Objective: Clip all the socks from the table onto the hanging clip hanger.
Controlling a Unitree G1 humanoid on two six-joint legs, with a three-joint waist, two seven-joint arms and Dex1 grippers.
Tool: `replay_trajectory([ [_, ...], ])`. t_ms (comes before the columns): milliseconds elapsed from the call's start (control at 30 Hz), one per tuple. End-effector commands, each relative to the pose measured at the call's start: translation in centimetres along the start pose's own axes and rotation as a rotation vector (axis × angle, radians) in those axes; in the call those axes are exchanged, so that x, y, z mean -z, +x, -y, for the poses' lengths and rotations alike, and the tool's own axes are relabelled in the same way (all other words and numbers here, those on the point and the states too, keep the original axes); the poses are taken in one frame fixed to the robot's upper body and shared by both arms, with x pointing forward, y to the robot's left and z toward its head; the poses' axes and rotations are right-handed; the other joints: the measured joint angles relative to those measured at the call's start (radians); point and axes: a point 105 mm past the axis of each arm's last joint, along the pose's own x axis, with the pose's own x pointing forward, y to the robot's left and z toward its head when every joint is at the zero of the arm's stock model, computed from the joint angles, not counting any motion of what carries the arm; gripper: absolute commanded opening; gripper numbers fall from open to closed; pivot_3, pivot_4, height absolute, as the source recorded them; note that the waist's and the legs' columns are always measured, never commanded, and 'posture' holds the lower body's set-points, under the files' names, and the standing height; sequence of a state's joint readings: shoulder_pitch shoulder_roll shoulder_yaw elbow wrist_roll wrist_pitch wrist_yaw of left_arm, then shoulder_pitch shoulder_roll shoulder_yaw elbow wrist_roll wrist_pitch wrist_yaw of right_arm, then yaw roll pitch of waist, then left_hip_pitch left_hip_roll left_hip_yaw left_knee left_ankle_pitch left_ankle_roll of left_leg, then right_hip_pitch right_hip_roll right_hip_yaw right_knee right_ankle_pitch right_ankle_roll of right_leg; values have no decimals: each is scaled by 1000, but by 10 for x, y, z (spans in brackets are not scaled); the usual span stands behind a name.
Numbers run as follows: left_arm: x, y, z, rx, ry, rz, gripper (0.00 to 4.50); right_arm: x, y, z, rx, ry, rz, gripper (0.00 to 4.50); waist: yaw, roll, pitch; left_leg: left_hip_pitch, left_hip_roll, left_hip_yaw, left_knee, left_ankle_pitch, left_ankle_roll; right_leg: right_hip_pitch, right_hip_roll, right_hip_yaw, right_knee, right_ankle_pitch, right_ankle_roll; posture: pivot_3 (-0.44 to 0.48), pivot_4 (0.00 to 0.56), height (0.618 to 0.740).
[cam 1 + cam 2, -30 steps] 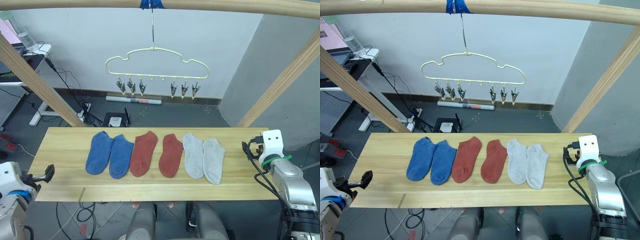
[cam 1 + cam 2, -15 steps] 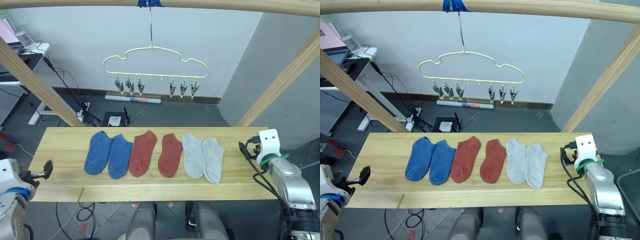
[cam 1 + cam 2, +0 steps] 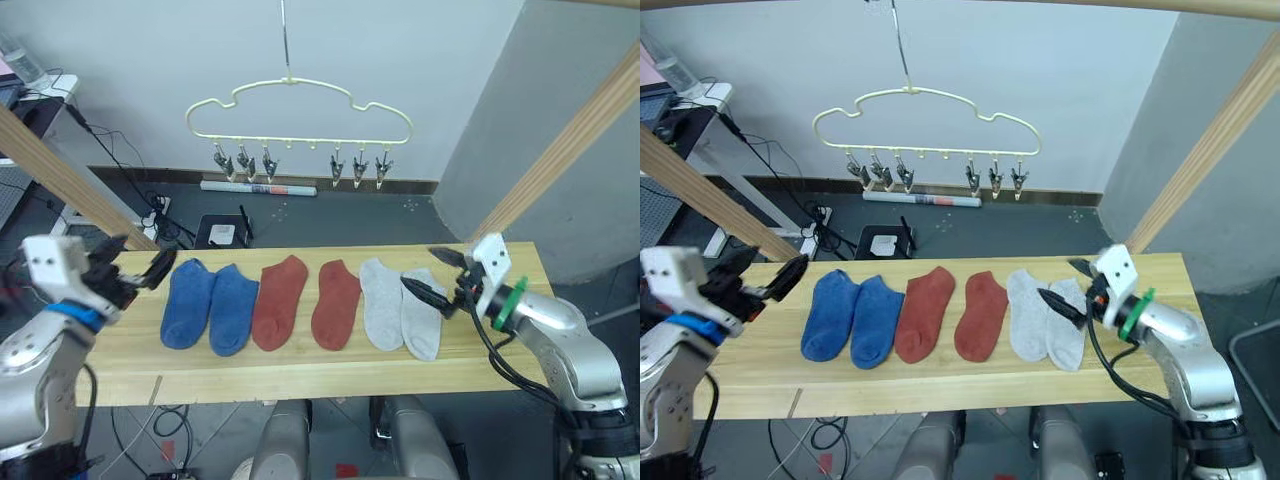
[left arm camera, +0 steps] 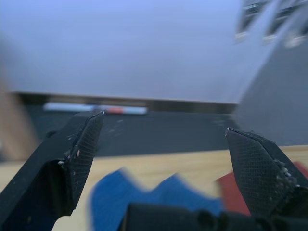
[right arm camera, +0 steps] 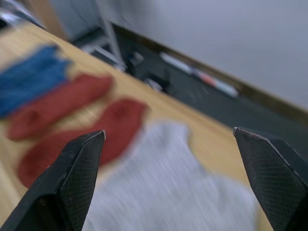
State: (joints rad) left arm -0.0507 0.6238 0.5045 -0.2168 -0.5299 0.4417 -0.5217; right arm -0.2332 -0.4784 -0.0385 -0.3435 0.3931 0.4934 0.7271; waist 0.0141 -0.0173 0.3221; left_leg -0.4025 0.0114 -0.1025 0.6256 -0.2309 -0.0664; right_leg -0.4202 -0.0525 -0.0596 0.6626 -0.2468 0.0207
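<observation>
While six short soft socks [image 3: 300, 304] lie in a row on the pale wooden plank table [image 3: 500, 350], none clipped yet. Right gripper [image 3: 435, 277] wide open, empty, over rightmost grey sock [image 3: 424, 312]; left gripper [image 3: 138, 267] likewise, beside blue pair [image 3: 209, 305]. Next: lift both open grippers toward pale-yellow wire clip hanger [image 3: 297, 125], far above.

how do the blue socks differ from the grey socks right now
The blue socks lie at the left end of the row on the table, near the left gripper; the grey socks lie at the right end, with the right gripper just above them. Both pairs lie flat side by side, unclipped, and both grippers' jaws are open.
</observation>
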Motion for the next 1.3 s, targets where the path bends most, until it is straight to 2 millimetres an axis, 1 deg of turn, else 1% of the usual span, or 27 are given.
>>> replay_trajectory([
  [33, -21, 8, 11, 27, 28, 52, 4500, -45, 13, -24, -112, -37, 152, 4475, -10, -2, 3, 0, 0, 0, 0, 0, 0, 0, 0, 0, 0, 0, 0, 55, 360, 740],
  [100, -30, 17, 15, 32, 32, 80, 4500, -65, 23, -35, -142, -66, 218, 4475, -15, -4, 8, 0, 0, 0, -1, 0, 0, 0, 1, 0, 0, 0, 0, 51, 365, 740],
  [167, -35, 22, 18, 37, 32, 98, 4500, -75, 28, -43, -160, -83, 257, 4475, -16, -5, 14, -1, 0, 0, -1, 0, 0, -1, 1, 0, 0, 0, 0, 51, 366, 740],
  [333, -43, 29, 19, 35, 38, 129, 4500, -89, 36, -52, -174, -93, 310, 4475, -16, -4, 19, -2, -1, 2, 0, -1, -1, -2, 0, 1, -1, 0, -1, 49, 366, 740],
  [400, -49, 40, 26, 53, 26, 168, 4500, -98, 45, -62, -210, -122, 354, 4475, -16, -4, 20, -2, -1, 2, 0, -1, -1, -2, 0, 1, 0, 0, 0, 47, 363, 740],
  [467, -51, 46, 29, 64, 12, 189, 4500, -103, 52, -68, -231, -148, 376, 4475, -16, -3, 20, -2, 0, 2, 1, -1, -1, -2, 0, 0, 0, 0, 0, 42, 360, 740],
  [633, -54, 56, 26, 56, -13, 217, 4500, -109, 59, -71, -240, -161, 394, 4475, -17, -4, 20, -2, 0, 3, 2, -1, -1, -2, 1, 1, 0, 0, 0, 41, 356, 740],
  [733, -56, 61, 23, 54, -29, 244, 3912, -116, 63, -72, -247, -174, 411, 4500, -18, -4, 20, -2, 0, 3, 2, -1, -1, -3, 1, 1, 0, 0, -1, 29, 352, 740],
  [867, -56, 68, 20, 45, -33, 243, 2698, -122, 65, -77, -270, -185, 428, 4500, -20, -4, 20, -2, 0, 3, 2, -1, -1, -3, 1, 1, 0, 0, -1, 24, 347, 740],
  [1033, -57, 73, 22, 66, -35, 249, 2698, -122, 67, -78, -275, -192, 426, 4500, -21, -4, 20, -2, 0, 3, 2, -1, -1, -3, 1, 1, 0, 0, -1, 21, 341, 740],
  [1167, -55, 76, 30, 108, -32, 244, 2698, -127, 69, -79, -276, -192, 442, 4500, -22, -4, 20, -2, 0, 3, 2, -1, -1, -3, 0, 1, 1, 0, -1, 20, 338, 740],
  [1300, -57, 79, 32, 121, -28, 253, 2698, -131, 70, -82, -285, -200, 455, 4500, -22, -4, 20, -2, 0, 3, 2, -1, -1, -3, 1, 1, 1, 0, -1, 14, 332, 740],
])
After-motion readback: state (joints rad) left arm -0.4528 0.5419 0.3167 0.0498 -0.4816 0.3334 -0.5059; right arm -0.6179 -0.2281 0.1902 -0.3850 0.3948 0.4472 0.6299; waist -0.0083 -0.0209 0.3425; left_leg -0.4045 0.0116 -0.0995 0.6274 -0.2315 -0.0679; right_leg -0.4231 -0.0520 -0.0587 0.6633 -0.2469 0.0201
